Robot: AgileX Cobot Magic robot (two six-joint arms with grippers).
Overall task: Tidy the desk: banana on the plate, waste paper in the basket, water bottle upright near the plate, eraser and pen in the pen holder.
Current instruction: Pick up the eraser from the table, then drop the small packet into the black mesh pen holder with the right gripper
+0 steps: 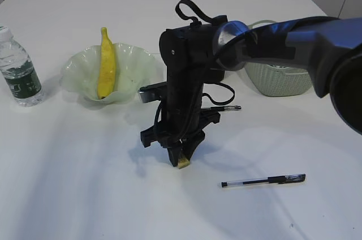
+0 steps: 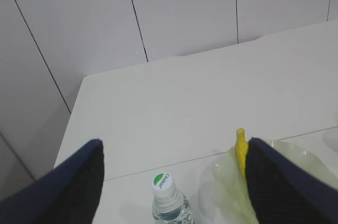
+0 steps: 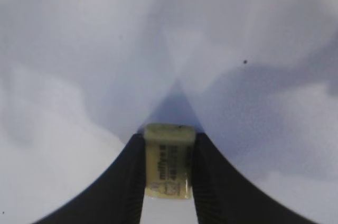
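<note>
One gripper, the right (image 3: 167, 166), clamps the eraser (image 3: 168, 160); left gripper (image 2: 174, 182) gapes wide.

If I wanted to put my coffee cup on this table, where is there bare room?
The near left desk, in front of the water bottle and plate, is bare. So is the far strip behind the plate. It is crowded mid-table: the right gripper holds the eraser, with a pen nearby and the basket behind.

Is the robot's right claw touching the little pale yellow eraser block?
Touching. The right wrist view shows the right gripper with both black fingers pressed flat against the sides of the small pale yellow rectangular eraser, no gap.
</note>
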